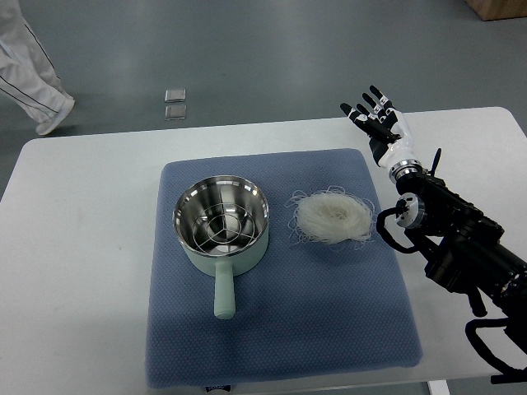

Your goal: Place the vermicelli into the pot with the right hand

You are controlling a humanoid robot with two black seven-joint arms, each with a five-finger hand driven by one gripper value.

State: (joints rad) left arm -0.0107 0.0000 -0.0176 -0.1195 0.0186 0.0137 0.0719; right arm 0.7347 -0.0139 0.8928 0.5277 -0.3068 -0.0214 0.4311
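On our white table (90, 247), vermicelli (332, 218) lies left of and nearer than our spread-fingered, empty right hand (377, 120).

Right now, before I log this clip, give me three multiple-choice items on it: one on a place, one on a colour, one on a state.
1. Where does the vermicelli lie?
A. in the pot
B. on the mat, right of the pot
C. on the floor

2. What colour is the mat?
A. blue
B. red
C. yellow

3. How is the right hand?
A. shut on vermicelli
B. inside the pot
C. open, holding nothing

Key: 1 B, the nest sits on the mat beside the pot. 2 A, the cloth is blue. 3 C, the fingers are spread above the table.
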